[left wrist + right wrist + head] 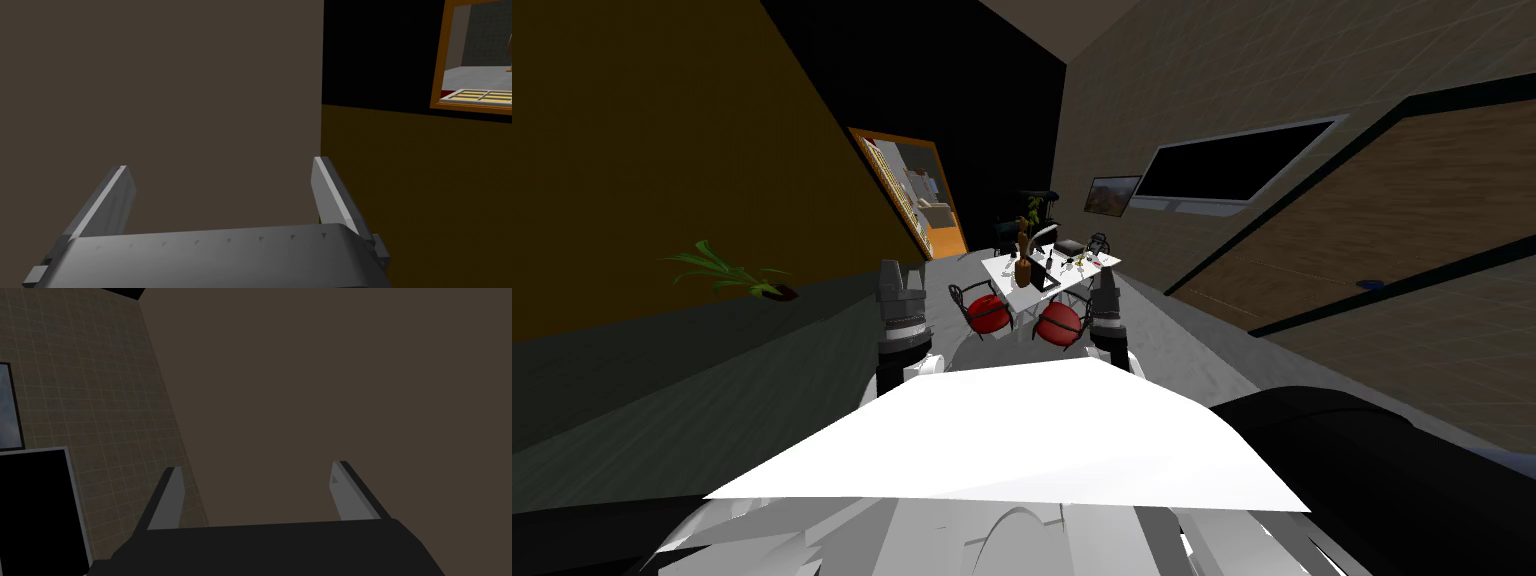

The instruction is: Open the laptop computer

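With left pincer (220,167) and right pincer (257,465) held apart, the red chairs (990,312) could be struck on approach to the counter (1000,266), where the laptop (1043,277) is only tentatively made out.

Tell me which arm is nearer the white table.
Right, slightly. The white table stands far ahead, a bit right of centre; the right arm lines up near its right edge, the left arm sits off to its left. Neither reaches it.
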Controlling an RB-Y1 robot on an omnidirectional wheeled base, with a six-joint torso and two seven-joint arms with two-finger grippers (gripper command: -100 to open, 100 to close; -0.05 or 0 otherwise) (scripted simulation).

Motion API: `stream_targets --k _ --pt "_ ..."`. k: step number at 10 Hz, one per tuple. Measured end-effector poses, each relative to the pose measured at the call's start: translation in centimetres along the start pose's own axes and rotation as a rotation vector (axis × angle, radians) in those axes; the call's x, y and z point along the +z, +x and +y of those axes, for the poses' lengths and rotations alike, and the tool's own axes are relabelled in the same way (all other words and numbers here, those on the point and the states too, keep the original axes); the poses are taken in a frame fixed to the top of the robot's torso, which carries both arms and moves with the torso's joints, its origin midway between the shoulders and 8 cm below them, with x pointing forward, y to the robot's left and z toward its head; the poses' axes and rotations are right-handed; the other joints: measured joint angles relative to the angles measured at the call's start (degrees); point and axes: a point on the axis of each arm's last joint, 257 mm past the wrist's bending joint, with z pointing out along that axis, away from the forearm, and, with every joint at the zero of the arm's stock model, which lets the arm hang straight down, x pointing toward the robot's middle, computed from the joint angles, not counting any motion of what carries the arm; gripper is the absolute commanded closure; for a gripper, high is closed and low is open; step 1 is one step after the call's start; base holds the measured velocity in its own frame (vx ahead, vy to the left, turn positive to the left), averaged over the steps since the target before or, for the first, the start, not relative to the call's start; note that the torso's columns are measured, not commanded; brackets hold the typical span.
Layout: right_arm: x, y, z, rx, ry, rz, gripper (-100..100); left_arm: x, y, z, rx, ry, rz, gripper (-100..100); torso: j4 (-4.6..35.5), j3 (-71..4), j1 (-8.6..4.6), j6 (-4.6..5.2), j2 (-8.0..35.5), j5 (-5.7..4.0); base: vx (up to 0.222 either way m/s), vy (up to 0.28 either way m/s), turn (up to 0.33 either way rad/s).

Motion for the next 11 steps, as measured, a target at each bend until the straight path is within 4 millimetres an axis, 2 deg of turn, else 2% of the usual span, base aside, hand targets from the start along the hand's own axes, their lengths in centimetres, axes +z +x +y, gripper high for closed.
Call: stream_targets --k 2,9,10,11 --pt "0.0 0.0 0.0 0.0 0.0 0.0 0 0.0 0.0 0.0 0.0 0.0 0.0 0 6.0 -12.0 0.0 0.0 5.97 0.0 0.0 0.0 0.0" --pt "0.01 0.0 0.02 0.0 0.0 0.0 0 0.01 0.0 -0.02 0.0 0.0 0.0 0 35.37 -70.73 0.0 0.0 35.39 0.0 0.0 0.0 0.0" --pt "0.01 -0.01 0.02 0.0 0.0 0.0 -100 0.01 0.0 -0.02 0.0 0.0 0.0 0 39.6 -79.19 0.0 0.0 39.62 0.0 0.015 0.008 0.036" --pt "-0.08 0.3 -0.12 -0.017 0.001 0.026 -100 0.0 0.0 0.0 0.0 0.0 0.0 0 41.48 -83.15 0.02 -0.01 41.52 0.01 0.022 0.014 0.05"
